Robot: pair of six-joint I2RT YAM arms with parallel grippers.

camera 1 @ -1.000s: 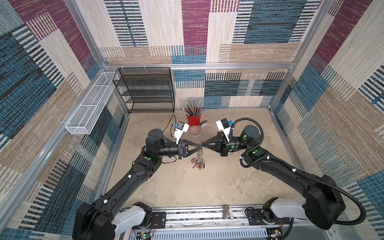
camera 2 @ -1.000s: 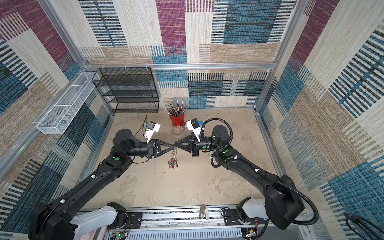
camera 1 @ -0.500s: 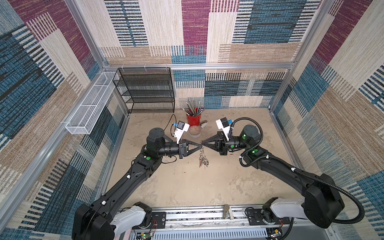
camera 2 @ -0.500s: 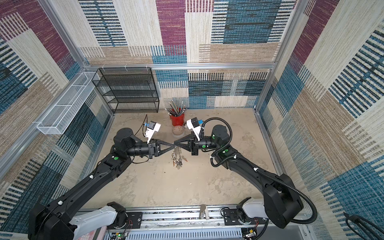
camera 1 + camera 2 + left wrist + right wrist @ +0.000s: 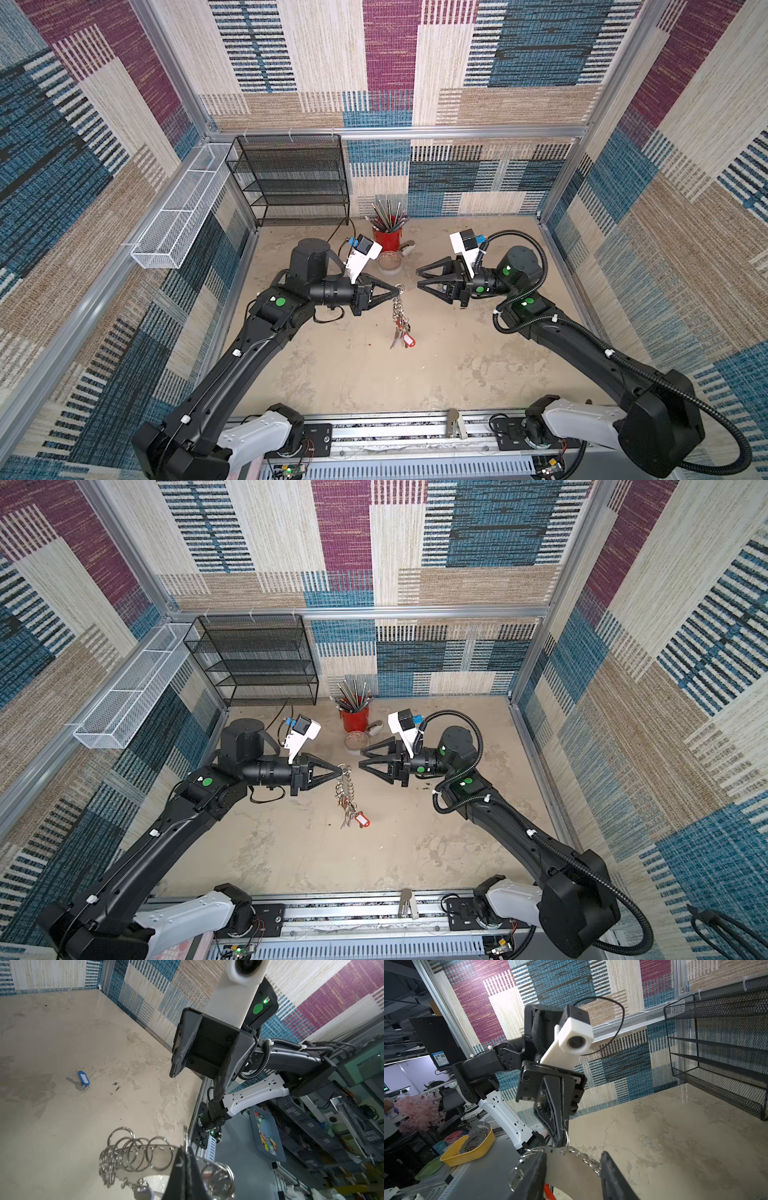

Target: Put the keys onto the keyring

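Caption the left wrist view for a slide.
Left gripper clamps gray crescent keyring plate with silver split rings; blue-tagged silver key lies on beige table.

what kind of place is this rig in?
Looks like a robot data-collection cell in a lab: a left arm and right arm mounted on an aluminium rail, a tabletop boxed in by patterned wall panels, and workshop shelving visible beyond it in the left wrist view.

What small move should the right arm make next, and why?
Probably lower the right gripper toward the blue-tagged key lying loose on the table. Its jaws stand open and empty, clear of the keyring, which the left gripper holds clamped in the air with a red-tagged key hanging from it.
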